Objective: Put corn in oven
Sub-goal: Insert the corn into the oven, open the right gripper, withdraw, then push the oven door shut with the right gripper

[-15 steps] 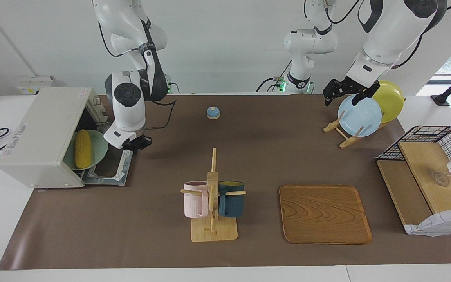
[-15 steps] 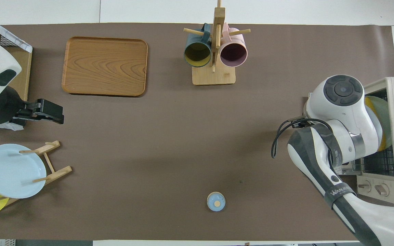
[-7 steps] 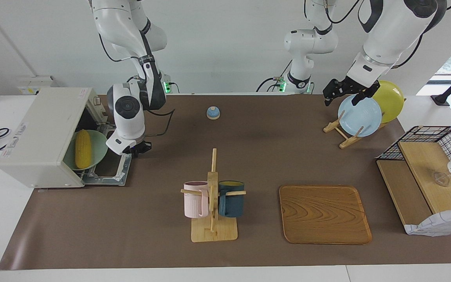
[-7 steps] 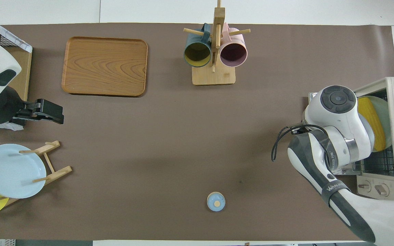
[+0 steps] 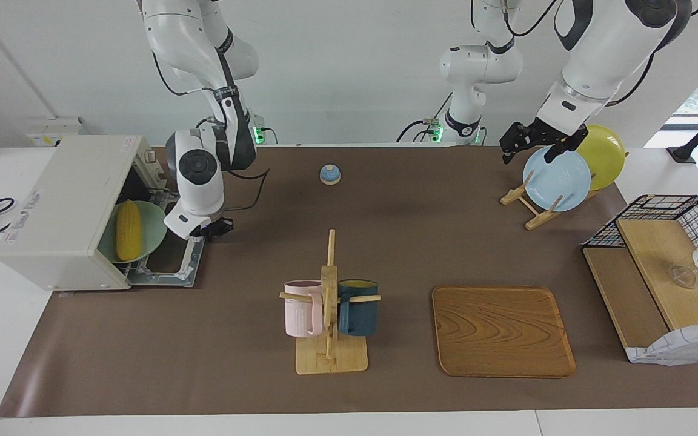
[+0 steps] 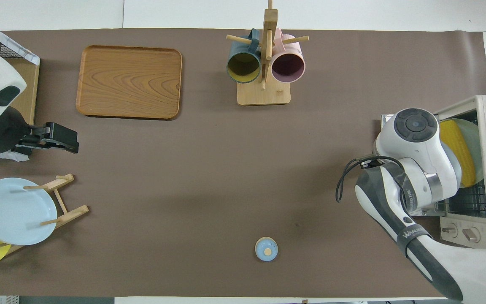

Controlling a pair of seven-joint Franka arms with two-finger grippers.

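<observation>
— Since the corn (image 5: 128, 229) lies on a pale green plate (image 5: 154, 225) inside the oven (image 5: 64, 209), is much left?
— Judging by that, the placing looks done. The drop-down door (image 5: 170, 261) lies flat and open, so closing it may remain.
— And the grippers?
— The right gripper (image 5: 211, 229) hangs over the door's outer edge, holding nothing; whether its fingers are parted I cannot tell. The left gripper (image 5: 534, 143) waits, fingers apart, above the table beside the plate rack (image 5: 528, 206).

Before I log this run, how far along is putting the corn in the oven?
Done: the corn lies on a green plate inside the oven. In hand: nothing; the right hand hangs over the open door's edge, and the left hand waits above the table beside the plate rack. Left: the door is not yet shut.
</observation>
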